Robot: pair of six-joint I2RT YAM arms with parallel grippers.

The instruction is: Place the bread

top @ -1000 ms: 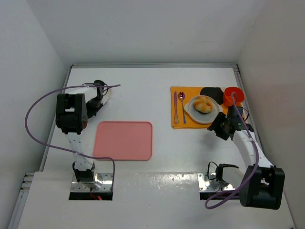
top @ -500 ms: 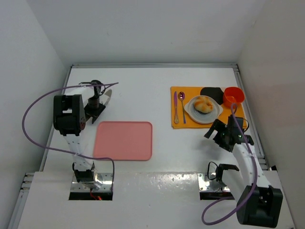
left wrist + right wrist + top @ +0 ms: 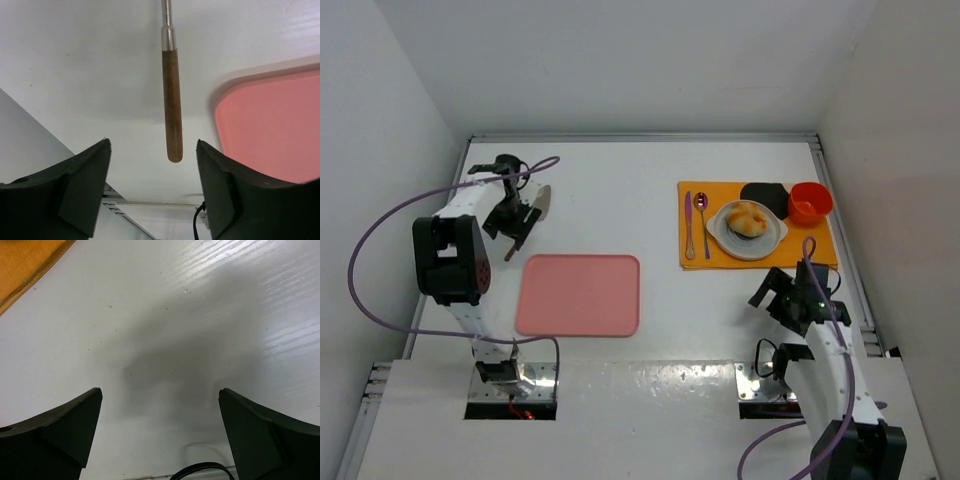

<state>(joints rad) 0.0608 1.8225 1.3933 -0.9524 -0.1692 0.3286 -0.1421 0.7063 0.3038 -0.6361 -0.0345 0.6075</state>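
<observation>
Golden-brown bread (image 3: 747, 214) sits on the white plate (image 3: 772, 236), which is on the orange mat (image 3: 720, 258) at the table's (image 3: 620, 200) 2 o'clock sector in the top view. From how it lies, placement looks done to me.

Handling guess: light, soft, crushable, with a crust that may flake. If I had to re-grip, I'd come straight down and pinch low across its widest sides with gentle closure. The plate rim is likely to foul the fingertips, and the plate could skid on the mat.

Around the plate:
- Black item (image 3: 765, 194) at 12 o'clock, touching or just beside the rim. I can't tell which.
- Red cup (image 3: 810, 203) at 2 o'clock, close by.
- Purple spoon (image 3: 703, 225) and a purple fork-like piece (image 3: 688, 225) at 9 o'clock on the mat.

Right gripper (image 3: 160, 390) is at the plate's 5 o'clock, off the mat, fingers spread and empty over bare table.

Left gripper (image 3: 152, 145) is far out at 9 o'clock, fingers spread, straddling the handle of a wooden-handled utensil (image 3: 171, 100) without touching it. Pink tray (image 3: 580, 294) lies at its 5 o'clock.
</observation>
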